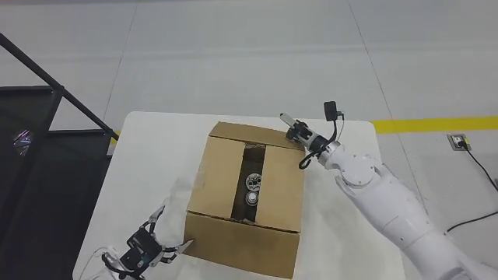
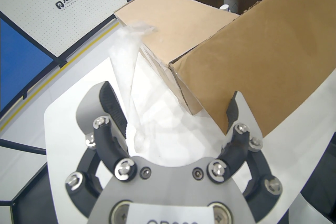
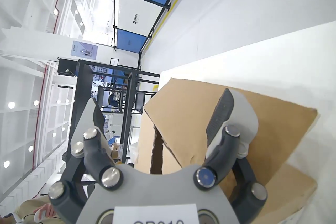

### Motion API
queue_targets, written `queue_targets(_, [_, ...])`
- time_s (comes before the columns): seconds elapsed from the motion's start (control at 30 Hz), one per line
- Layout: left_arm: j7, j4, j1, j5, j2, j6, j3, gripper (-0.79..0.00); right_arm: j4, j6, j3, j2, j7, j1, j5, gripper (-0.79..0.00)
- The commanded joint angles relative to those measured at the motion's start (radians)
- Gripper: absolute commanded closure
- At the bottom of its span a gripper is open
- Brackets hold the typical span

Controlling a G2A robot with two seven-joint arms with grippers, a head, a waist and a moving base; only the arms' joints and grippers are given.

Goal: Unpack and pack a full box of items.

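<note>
While scanning from the left of the white rectangular table (image 1: 148,171), noted the left gripper (image 2: 170,93) low on the near side, just off the near-left corner of the brown cardboard box (image 1: 276,194). Jaws spread wide, clamped on nothing, though with a crumpled sheet of translucent white plastic film (image 2: 126,59) rising between the pads (image 2: 110,99) and leaning on the box's left wall. Judged a waiting pose: near enough to catch the film or steady the corner, no grip taken.

Mid-table, box sitting flat, two long top flaps folded inward but not meeting, with a dark slot between them. Through the slot, glimpsed packed goods (image 1: 253,183): round white-and-grey tops, one like a bottle cap. Number and kind impossible to tell. Unpacking judged barely begun, flaps not yet thrown back.

Further right, right gripper (image 3: 160,99) at the far-right corner of the box top. Likewise wide open and holding nothing, one pad over the far short flap, the other out beyond the box edge. Probably set there to hook and lift that flap — touching or just above, cannot say.
</note>
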Motion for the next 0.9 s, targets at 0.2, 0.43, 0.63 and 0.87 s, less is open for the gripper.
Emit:
queue_targets(0.2, [0.034,-0.012,0.012,-0.019,0.002,0.018,-0.006,-0.785,-0.031,-0.262,0.067,-0.007,-0.009,-0.049,0.009,-0.785])
queue_targets(0.43, [0.033,-0.028,0.038,-0.095,-0.001,0.105,-0.046,-0.785,-0.284,-0.252,0.123,0.029,0.208,-0.16,0.019,-0.785])
queue_targets(0.63, [-0.063,0.028,0.027,-0.226,-0.008,0.191,-0.1,-0.785,-0.436,0.022,0.109,0.04,0.324,-0.207,-0.07,-0.785])
queue_targets(0.87, [-0.101,0.088,0.003,-0.256,-0.008,0.162,-0.102,-0.785,-0.452,0.192,0.084,0.02,0.346,-0.196,-0.104,-0.785])
